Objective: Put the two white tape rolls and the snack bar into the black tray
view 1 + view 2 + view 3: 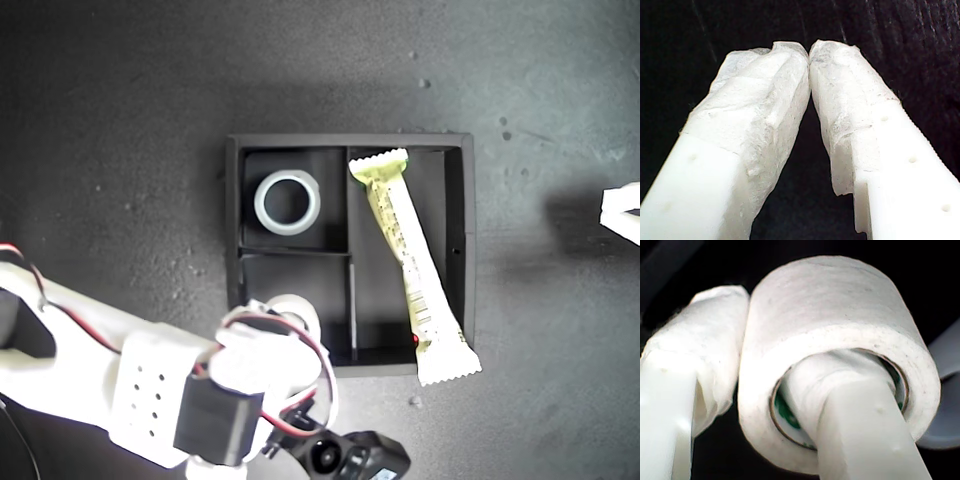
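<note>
Second wrist view: tape roll clamped in my second pincer.

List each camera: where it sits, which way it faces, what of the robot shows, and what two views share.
Exterior view: overhead, facing straight down on the black tray; one white arm and the other arm's gripper tip show.
First wrist view: on my first gripper, facing along its closed fingers at dark ground.
Second wrist view: on my second gripper, one finger through the held tape roll.
Shared: that tape roll also shows in the exterior view.
</note>
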